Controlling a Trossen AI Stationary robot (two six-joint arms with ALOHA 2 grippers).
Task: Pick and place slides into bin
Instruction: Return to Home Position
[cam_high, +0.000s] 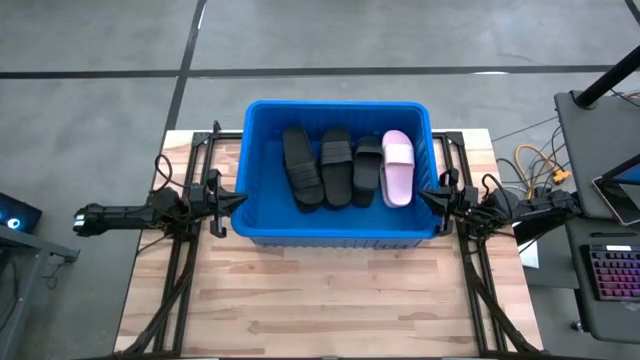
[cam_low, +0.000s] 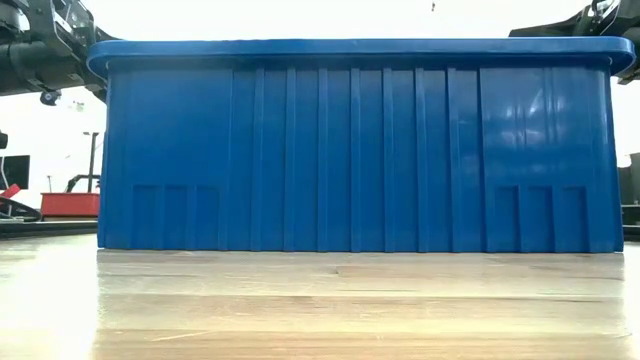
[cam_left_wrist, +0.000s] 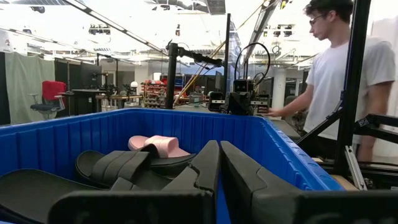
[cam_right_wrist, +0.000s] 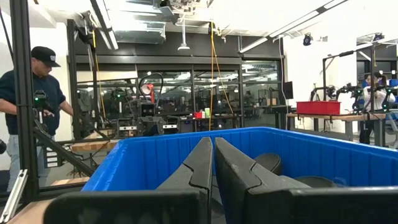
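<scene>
The bin stands on the far half of the table, its long sides running left to right. All four slides are inside it, in a row on its floor, each lying front to back. The three black slides take up the left and middle of the row, packed close, and the leftmost is turned a little off line. The pink slide ends the row on the right, just beside the last black one.

The left gripper is outside the bin's left short wall at rim height, pointing at it. Its jaws are together with nothing between them. The right gripper mirrors it at the right short wall, jaws likewise together and empty. Each tip looks to be at the rim, though whether it touches cannot be told from above.

The low view shows only the bin's ribbed front wall on the wood, with dark arm parts at both upper corners.

The left wrist view looks over the rim at the pink slide lying beyond the black ones. A person in white stands past the table. In the right wrist view a person in a cap stands at a frame beyond the opposite side.
</scene>
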